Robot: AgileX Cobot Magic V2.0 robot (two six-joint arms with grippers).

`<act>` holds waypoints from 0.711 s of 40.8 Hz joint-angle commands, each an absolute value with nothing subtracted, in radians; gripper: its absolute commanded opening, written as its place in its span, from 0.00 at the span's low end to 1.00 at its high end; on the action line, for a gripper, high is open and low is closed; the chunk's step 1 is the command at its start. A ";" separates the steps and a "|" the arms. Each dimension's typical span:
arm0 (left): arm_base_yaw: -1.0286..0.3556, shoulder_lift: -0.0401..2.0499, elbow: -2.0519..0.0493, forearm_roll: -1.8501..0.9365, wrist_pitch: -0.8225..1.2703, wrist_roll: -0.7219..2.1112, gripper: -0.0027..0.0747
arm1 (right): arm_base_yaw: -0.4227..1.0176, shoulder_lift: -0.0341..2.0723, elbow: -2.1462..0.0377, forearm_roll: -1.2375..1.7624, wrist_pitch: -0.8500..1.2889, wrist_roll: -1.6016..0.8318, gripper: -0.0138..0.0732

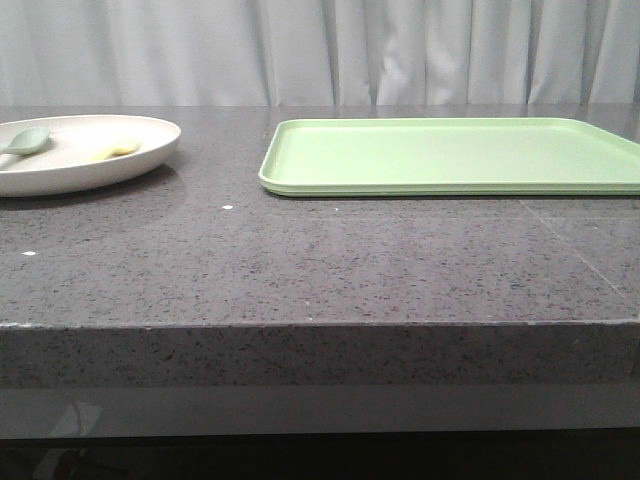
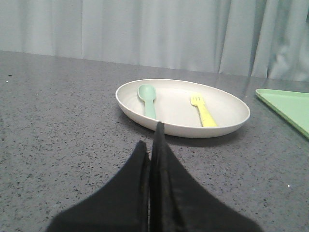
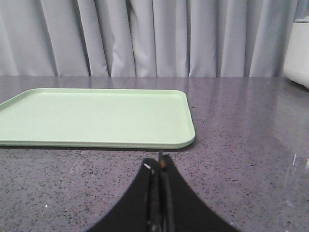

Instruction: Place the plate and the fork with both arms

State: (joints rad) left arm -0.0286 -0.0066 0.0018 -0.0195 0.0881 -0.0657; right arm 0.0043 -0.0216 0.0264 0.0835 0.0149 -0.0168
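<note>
Far left on the grey table (image 1: 320, 260): a cream plate (image 1: 150, 150) holding a yellow fork (image 2: 204, 111) and green spoon (image 2: 147, 96).
Right of it lies a green tray (image 1: 450, 155); left gripper (image 2: 153, 145) and right gripper (image 3: 159, 169) both have fingers pressed together, holding nothing.

Dark grey speckled stone table (image 1: 330, 270) with a thick front edge, catching soft even light. Pale grey pleated curtains (image 1: 400, 50) hanging right across behind its far edge.

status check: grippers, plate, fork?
Left gripper and right gripper shut, empty. Fork and spoon in plate, beside tray. Nothing blocking.
</note>
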 commanded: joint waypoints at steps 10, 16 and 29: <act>-0.030 -0.030 0.012 -0.027 0.007 -0.073 0.01 | 0.005 -0.027 0.022 0.081 -0.068 -0.022 0.08; -0.030 -0.030 0.012 -0.027 0.007 -0.073 0.01 | 0.005 -0.027 0.022 0.081 -0.068 -0.022 0.08; -0.030 -0.030 0.012 -0.016 -0.073 -0.073 0.01 | 0.005 -0.027 0.022 0.081 -0.068 -0.022 0.08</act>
State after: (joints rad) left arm -0.0286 -0.0066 0.0018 -0.0160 0.0381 -0.0657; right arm 0.0043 -0.0216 0.0264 0.0835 0.0149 -0.0168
